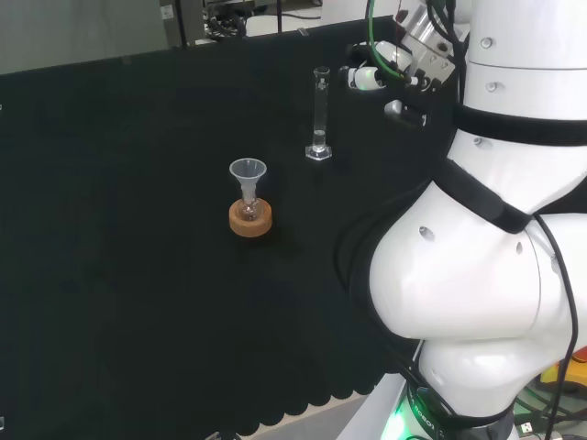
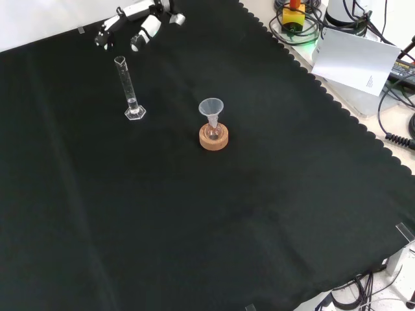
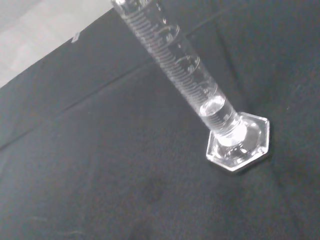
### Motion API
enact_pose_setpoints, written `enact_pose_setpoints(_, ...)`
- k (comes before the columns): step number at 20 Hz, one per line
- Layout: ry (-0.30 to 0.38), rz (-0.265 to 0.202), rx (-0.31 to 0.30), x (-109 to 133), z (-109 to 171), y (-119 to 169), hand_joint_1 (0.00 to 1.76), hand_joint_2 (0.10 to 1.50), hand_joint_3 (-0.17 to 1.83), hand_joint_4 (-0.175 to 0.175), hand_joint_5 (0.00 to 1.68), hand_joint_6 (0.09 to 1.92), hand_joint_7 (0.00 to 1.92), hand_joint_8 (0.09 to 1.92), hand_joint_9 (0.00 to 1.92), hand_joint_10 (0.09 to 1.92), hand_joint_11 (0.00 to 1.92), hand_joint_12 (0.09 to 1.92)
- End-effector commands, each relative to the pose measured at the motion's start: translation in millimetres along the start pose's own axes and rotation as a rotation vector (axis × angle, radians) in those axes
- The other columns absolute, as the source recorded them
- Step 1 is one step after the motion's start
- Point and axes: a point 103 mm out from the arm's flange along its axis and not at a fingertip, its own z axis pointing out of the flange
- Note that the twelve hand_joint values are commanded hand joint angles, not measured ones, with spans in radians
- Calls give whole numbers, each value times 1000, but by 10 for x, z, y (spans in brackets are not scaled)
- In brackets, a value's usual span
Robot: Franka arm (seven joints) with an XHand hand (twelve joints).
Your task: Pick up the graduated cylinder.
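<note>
Hovering just right of the graduated cylinder [image 1: 320,114] in the head view, the robot hand [image 1: 378,77] is released, fingers straight (not touching yet). The cylinder stands upright on its hexagonal base, apart from the funnel [image 1: 248,177], so a side grasp looks unobstructed.

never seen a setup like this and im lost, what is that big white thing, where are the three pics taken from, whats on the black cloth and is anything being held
The big white shape is a robot arm with a black and white hand in place of a gripper. One picture looks over the arm from behind, one looks down on the black cloth from the front, and one comes from a camera at the wrist. On the cloth stand a clear graduated cylinder, upright on its six-sided foot, and a small flask with a funnel in it, sitting on a cork ring. Nothing is held: the hand hangs beside the cylinder's top, apart from it, fingers fairly straight.
</note>
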Motion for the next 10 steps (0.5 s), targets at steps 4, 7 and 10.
enact_pose_setpoints(4,193,-129,26,-112,385,113,714,1116,-174,-54,296,87,168,690,408,683,162,1358)
enact_pose_setpoints(7,217,-145,37,-136,527,138,792,1082,-175,-53,316,87,190,688,423,673,164,1357)
enact_pose_setpoints(10,242,-161,19,-156,631,177,865,1055,-175,-53,336,87,234,672,464,641,171,1348)
